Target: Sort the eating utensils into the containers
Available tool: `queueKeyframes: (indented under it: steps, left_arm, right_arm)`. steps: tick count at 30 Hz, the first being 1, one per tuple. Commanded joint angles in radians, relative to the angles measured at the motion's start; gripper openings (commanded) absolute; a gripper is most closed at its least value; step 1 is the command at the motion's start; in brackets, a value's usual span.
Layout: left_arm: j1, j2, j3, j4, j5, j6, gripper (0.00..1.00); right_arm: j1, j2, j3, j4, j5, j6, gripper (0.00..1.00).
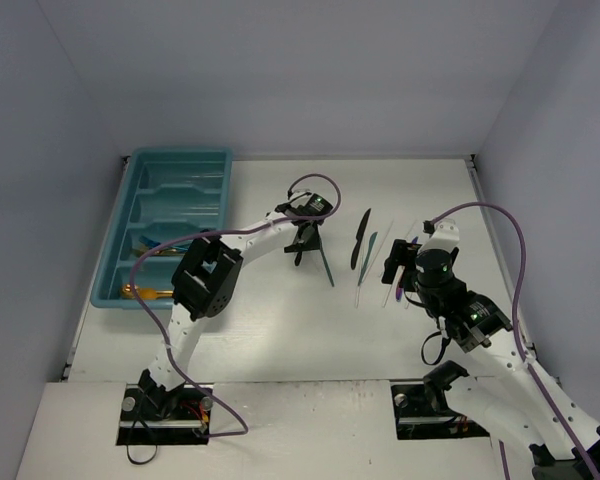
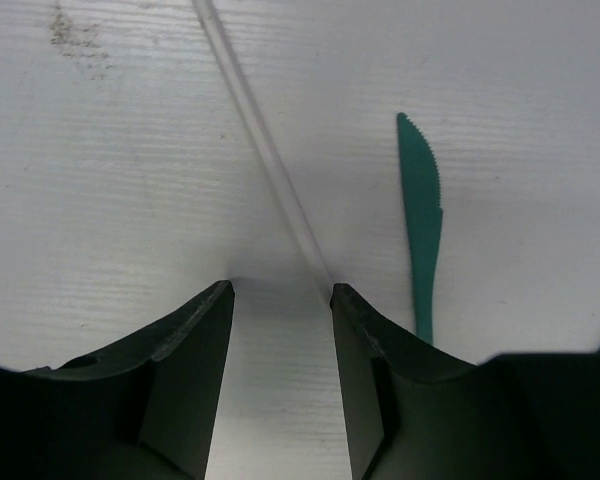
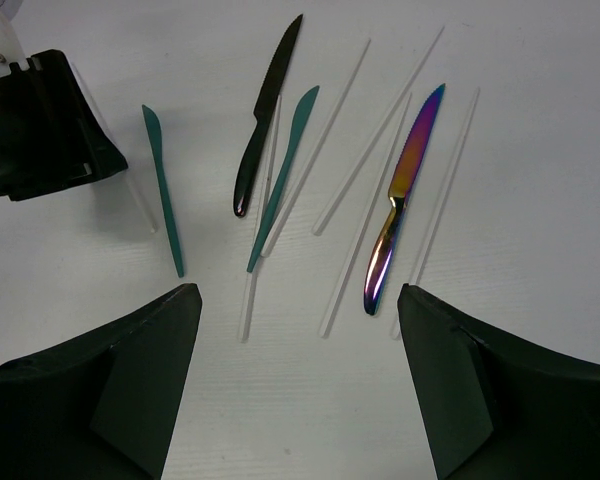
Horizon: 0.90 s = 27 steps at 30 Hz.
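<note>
Left gripper (image 2: 280,289): jaws apart at slim clear plastic stick (image 2: 261,152) tip, seemingly for grasping | right gripper (image 3: 300,300): spread wide, empty

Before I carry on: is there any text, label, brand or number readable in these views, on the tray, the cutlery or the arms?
No text can be read in any view.
teal tray: no label or number shows.
iridescent knife and black knife: plain, no brand mark.
dark smudges in the left wrist view: stains, not writing.
arm housings in the top view: any print is too small to tell.
</note>
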Motion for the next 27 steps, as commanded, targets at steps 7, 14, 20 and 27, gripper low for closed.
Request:
queueKeyframes:
  steps: [7, 14, 20, 27]
  left_arm:
    - [0.029, -0.115, -0.141, -0.103, -0.036, 0.035, 0.39]
    - [0.041, -0.161, -0.141, -0.097, -0.005, 0.085, 0.39]
    - [0.041, -0.209, -0.120, -0.087, 0.022, 0.022, 0.43]
    - [0.041, -0.279, -0.102, -0.085, -0.012, -0.024, 0.46]
  right_arm:
    - [-0.009, -0.013, 0.003, 0.038, 0.011, 0.017, 0.77]
    - [-0.009, -0.009, 0.003, 0.038, 0.009, 0.017, 0.77]
    - [-0.009, -0.003, 0.004, 0.038, 0.008, 0.017, 0.77]
    - [-0.009, 0.004, 0.002, 0.039, 0.007, 0.018, 0.77]
